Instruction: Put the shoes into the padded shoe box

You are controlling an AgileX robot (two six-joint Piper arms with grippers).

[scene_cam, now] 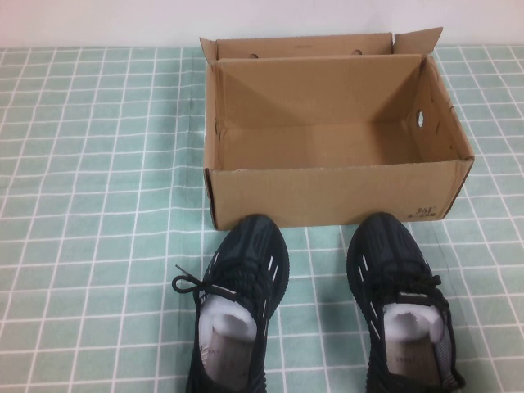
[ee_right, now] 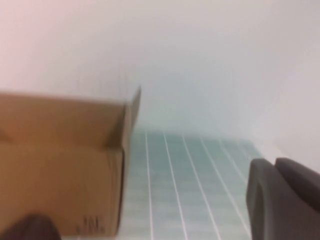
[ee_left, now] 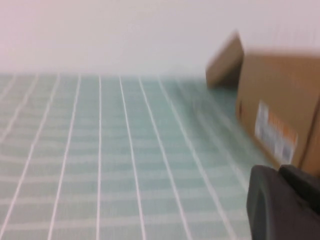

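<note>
Two black knit sneakers stand side by side on the green checked cloth, toes against the box front: the left shoe and the right shoe. The open brown cardboard box stands behind them, its inside bare. Neither arm shows in the high view. My left gripper is shut and empty, well above the cloth to the left of the box. My right gripper is shut and empty, to the right of the box. A dark blur by the box corner looks like a shoe toe.
The green checked tablecloth covers the whole table. A pale wall runs along the far edge behind the box. A white label is on the box's left side wall.
</note>
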